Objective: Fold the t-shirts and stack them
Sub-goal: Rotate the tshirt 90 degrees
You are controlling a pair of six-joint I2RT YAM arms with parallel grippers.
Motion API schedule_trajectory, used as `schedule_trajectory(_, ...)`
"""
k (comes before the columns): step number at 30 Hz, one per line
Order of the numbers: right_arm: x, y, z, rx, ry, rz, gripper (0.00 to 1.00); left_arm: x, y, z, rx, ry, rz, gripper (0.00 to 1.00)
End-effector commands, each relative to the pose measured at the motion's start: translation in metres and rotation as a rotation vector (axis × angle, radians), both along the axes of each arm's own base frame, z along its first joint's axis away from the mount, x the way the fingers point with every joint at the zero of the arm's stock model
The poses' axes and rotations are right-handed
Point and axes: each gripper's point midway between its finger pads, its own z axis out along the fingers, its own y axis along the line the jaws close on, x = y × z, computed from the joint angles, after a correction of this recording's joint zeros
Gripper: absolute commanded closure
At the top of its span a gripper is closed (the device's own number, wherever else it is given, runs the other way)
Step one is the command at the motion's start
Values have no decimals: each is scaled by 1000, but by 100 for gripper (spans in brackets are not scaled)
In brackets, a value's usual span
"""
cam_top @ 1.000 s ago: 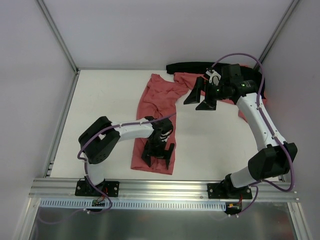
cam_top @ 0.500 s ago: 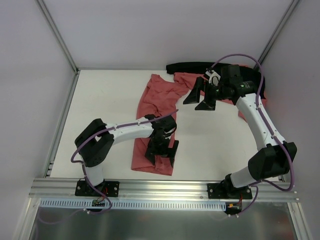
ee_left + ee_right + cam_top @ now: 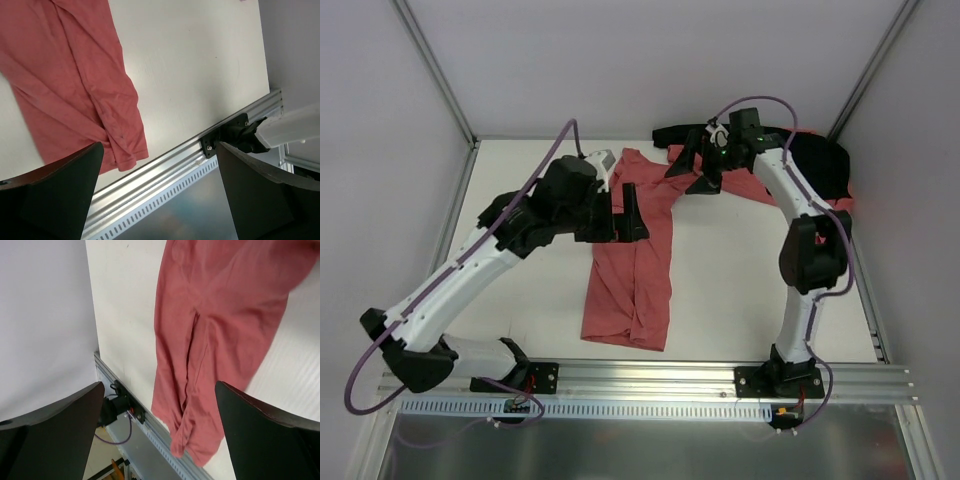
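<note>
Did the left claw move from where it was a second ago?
Yes. The left claw was down near the metal rail. It has now swung away from the rail, up along the red shirt toward its far end.

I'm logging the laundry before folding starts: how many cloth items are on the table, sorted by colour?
Salmon-red: 2, the long t-shirt and the bunched t-shirt at the back, where they overlap.
Black: 1, the black cloth along the back edge.
Total: 3
</note>
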Motion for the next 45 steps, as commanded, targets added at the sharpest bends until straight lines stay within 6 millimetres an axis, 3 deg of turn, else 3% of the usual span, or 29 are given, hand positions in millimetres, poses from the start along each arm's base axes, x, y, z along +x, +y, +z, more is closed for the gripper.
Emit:
schedule_trajectory(1, 39, 39, 1, 136, 26, 7, 1, -1, 35, -9, 104, -54, 53, 1)
schedule_trajectory(5, 82, 57, -20, 185, 49, -33, 1, -9, 53, -11, 85, -77, 75, 1)
schedule_trajectory(8, 107, 65, -31, 218, 53, -66, 1, -15, 53, -18, 60, -72, 64, 1)
schedule_trajectory(12, 134, 63, -41, 244, 7, -119, 0, -15, 54, -22, 74, -72, 53, 1)
schedule_trajectory(18, 165, 50, -62, 267, -2, -210, 0, 1, 47, -25, 125, -66, 30, 1)
schedule_trajectory(19, 166, 47, -65, 262, 2, -217, 1, 5, 44, -17, 116, -74, 31, 1)
schedule_trajectory(23, 164, 42, -83, 234, 46, -231, 0, 17, 25, -29, 117, -21, -14, 1)
schedule_trajectory(27, 146, 29, -91, 133, 27, -215, 1, 34, 12, -18, 130, -32, -43, 1)
schedule_trajectory(31, 139, 17, -104, 31, 23, -222, 1, 46, 3, -20, 142, -29, -62, 2)
schedule_trajectory(38, 130, -3, -124, -123, 19, -228, 1, 51, 3, -18, 140, -21, -63, 1)
schedule_trajectory(45, 141, 1, -134, -162, -15, -220, 0, 46, 13, -16, 149, -4, -37, 1)
